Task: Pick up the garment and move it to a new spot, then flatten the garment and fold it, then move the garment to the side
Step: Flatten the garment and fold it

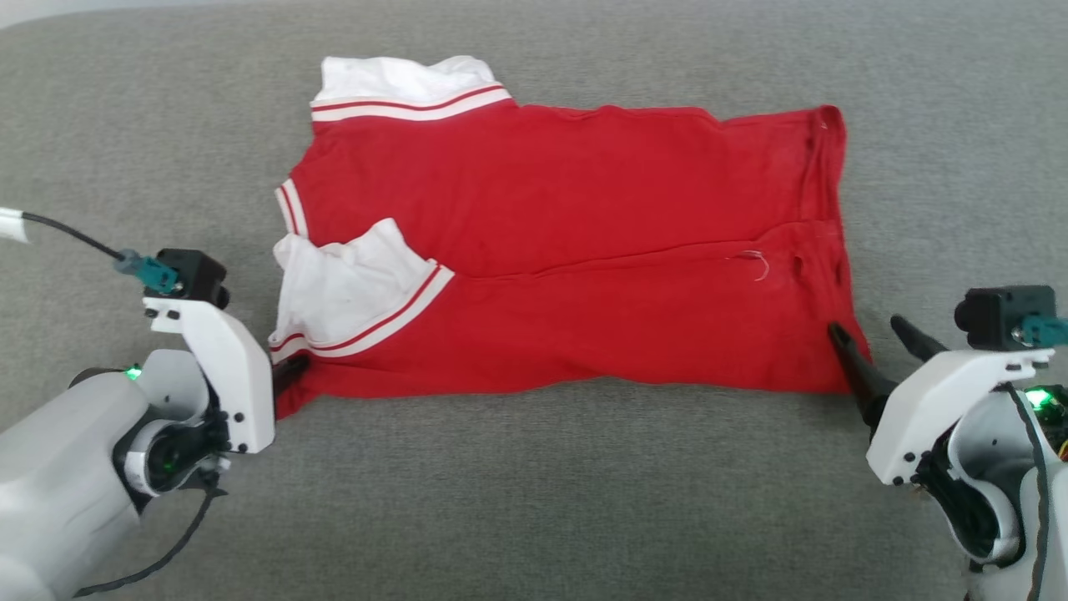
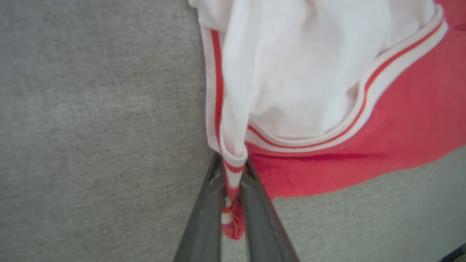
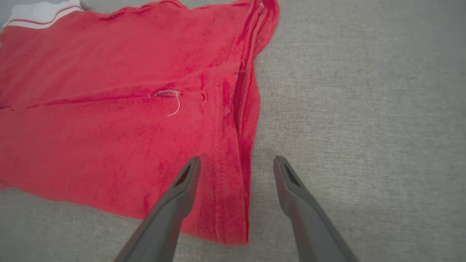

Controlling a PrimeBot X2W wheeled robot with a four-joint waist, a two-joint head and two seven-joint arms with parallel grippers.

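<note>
We found the garment lying spread on a grey woven surface, with its sleeve end toward the robot's left and its hem toward the robot's right. The far sleeve, white with red-and-white striped trim, lay flat at the upper left. The near sleeve was turned in over the red body. A fold edge ran along the middle of the red cloth from that sleeve toward the hem, and a loose white thread hung from it near the hem end. The left claw sat at the garment's near left corner. In the left wrist view its two dark fingers were drawn together on a pinch of striped trim and red cloth, which bunched between them. The right claw stood at the near right corner with its fingers well apart and nothing between them. In the right wrist view one finger lay over the red cloth beside the hem, and the other lay over bare grey surface just past the hem edge. We could not tell whether either finger touched what lay beneath it.
</note>
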